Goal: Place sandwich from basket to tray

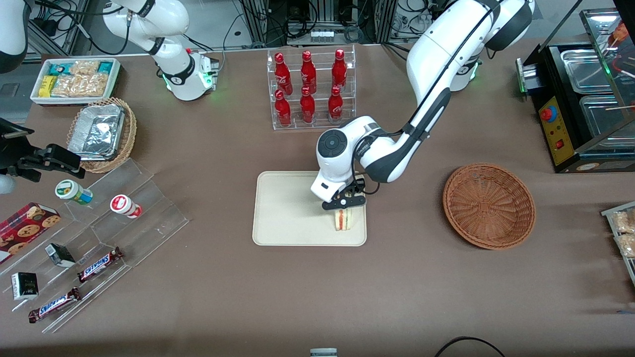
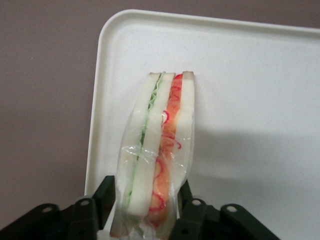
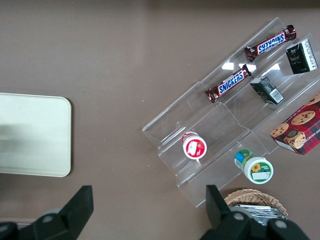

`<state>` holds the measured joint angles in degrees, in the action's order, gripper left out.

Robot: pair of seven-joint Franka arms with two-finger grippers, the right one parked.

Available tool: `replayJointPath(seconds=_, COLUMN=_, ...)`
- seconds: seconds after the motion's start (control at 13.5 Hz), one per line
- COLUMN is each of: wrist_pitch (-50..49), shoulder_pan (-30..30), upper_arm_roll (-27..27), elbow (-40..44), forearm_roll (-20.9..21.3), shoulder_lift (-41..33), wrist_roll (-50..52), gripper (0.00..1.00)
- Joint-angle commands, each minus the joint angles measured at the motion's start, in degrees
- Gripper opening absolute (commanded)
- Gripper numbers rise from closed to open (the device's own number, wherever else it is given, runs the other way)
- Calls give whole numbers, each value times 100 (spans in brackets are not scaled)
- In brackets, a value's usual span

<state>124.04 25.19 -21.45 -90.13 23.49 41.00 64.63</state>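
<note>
Sandwich (image 1: 343,219) stands on its edge on the tray (image 1: 287,208), at the corner of the tray nearest the basket (image 1: 488,206) and close to the tray's rim that faces the front camera. It is wrapped in clear film, and its cut edge shows green, white and red layers between pale bread slices. The gripper (image 1: 344,202) sits directly above the sandwich and has let go of it: in the left wrist view the two black fingers (image 2: 192,212) flank the outer bread slices, one on each side, with the sandwich (image 2: 157,150) between them and the tray (image 2: 250,75) beneath. The basket rests on the brown table (image 1: 317,297) well apart from the tray, toward the working arm's end. A clear rack of red bottles (image 1: 310,89) stands farther from the front camera than the tray.
</note>
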Motion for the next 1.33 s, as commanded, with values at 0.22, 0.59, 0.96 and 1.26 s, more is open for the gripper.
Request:
replayJointPath(seconds=0.22, wrist_pitch=-986, shoulder_pan=4, upper_arm_roll=62, elbow=110, forearm_roll=-413, shoulder_lift=-925, wrist_roll=348, gripper=100)
replayJointPath(seconds=0.59, wrist_pitch=-1680, shoulder_pan=-136, upper_arm_roll=79, elbow=110, forearm_roll=-704, shoulder_lift=-1682, wrist_roll=348, gripper=100)
replayJointPath(seconds=0.96, wrist_pitch=-2419, shoulder_pan=-707, upper_arm_roll=70, elbow=48, forearm_roll=-1109, shoulder_lift=-2525, wrist_roll=234, gripper=100)
replayJointPath(seconds=1.26, wrist_pitch=-3147, shoulder_pan=-1269, upper_arm_roll=70, elbow=31, forearm_roll=-1503, shoulder_lift=-3158, wrist_roll=-449, gripper=100)
